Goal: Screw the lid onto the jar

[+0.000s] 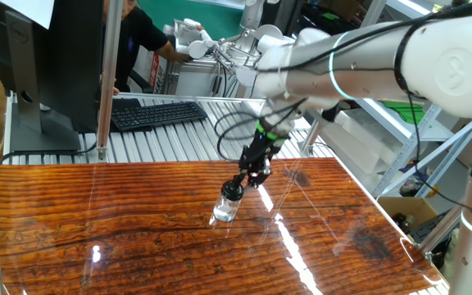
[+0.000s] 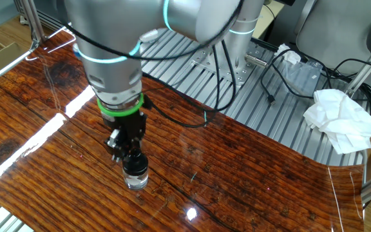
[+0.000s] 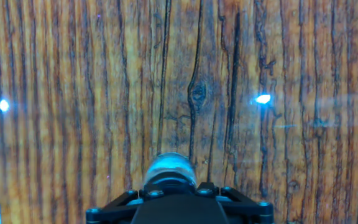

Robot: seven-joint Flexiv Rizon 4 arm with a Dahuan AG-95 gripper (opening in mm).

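The small clear jar (image 1: pixel 223 211) stands on the wooden table (image 1: pixel 97 213) near its middle. The dark round lid (image 1: pixel 233 190) sits on the jar's mouth. My gripper (image 1: pixel 242 182) comes down from above and is shut on the lid. In the other fixed view the gripper (image 2: pixel 129 156) is right over the jar (image 2: pixel 136 180), with the lid (image 2: pixel 134 163) between the fingers. In the hand view the jar (image 3: pixel 170 168) shows just beyond the black finger frame, and the lid is mostly hidden by it.
A black keyboard (image 1: pixel 158 112) and a monitor stand lie on the metal bench behind the table. A person (image 1: pixel 142 41) stands at the back. A crumpled white cloth (image 2: pixel 339 119) and cables lie on the bench. A cardboard box (image 1: pixel 408 215) sits right of the table.
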